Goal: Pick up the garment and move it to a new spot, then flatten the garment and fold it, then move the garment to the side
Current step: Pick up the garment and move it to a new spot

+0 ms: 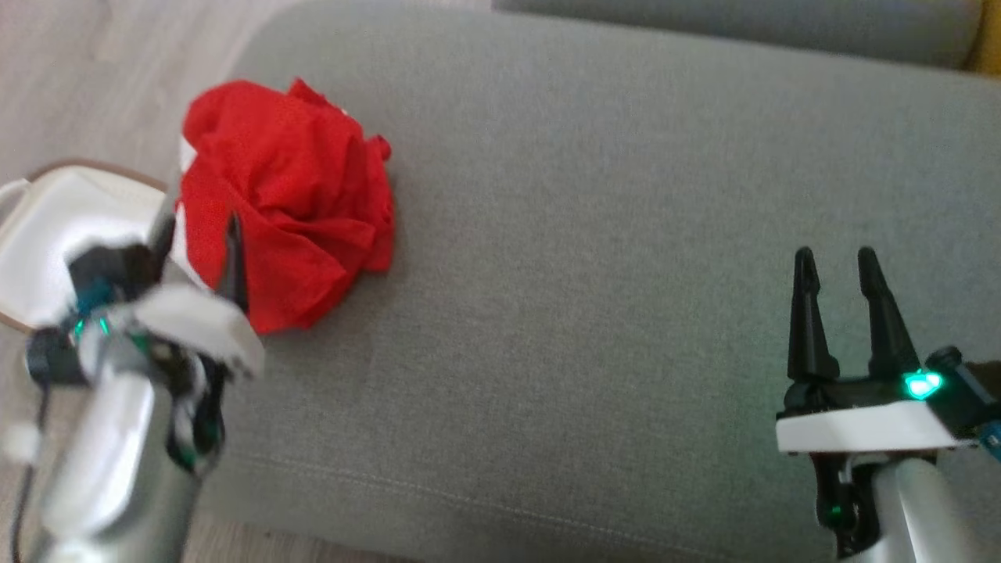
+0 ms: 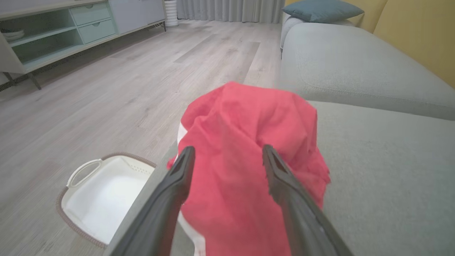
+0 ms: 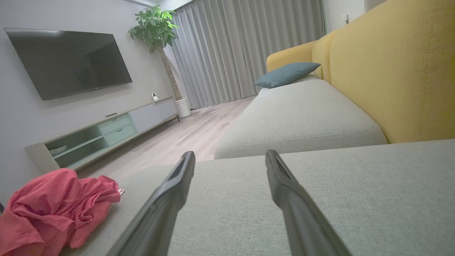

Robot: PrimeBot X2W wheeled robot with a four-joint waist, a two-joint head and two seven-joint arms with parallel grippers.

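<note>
The garment (image 1: 289, 203) is a crumpled red heap with a bit of white showing, lying at the left edge of the grey sofa seat (image 1: 594, 258). My left gripper (image 1: 199, 231) is open, blurred, right at the heap's near-left side; its wrist view has the garment (image 2: 245, 153) filling the gap beyond both fingers. My right gripper (image 1: 837, 266) stands open over the seat's right part, far from the cloth, nothing between its fingers. From the right wrist the garment (image 3: 53, 209) lies at the lower left.
A white laundry basket (image 1: 55, 227) with a brown rim sits on the wood floor just left of the seat; it looks empty (image 2: 99, 199). A yellow backrest (image 3: 391, 71), a second seat cushion (image 3: 298, 121) and a blue pillow (image 3: 288, 73) lie beyond.
</note>
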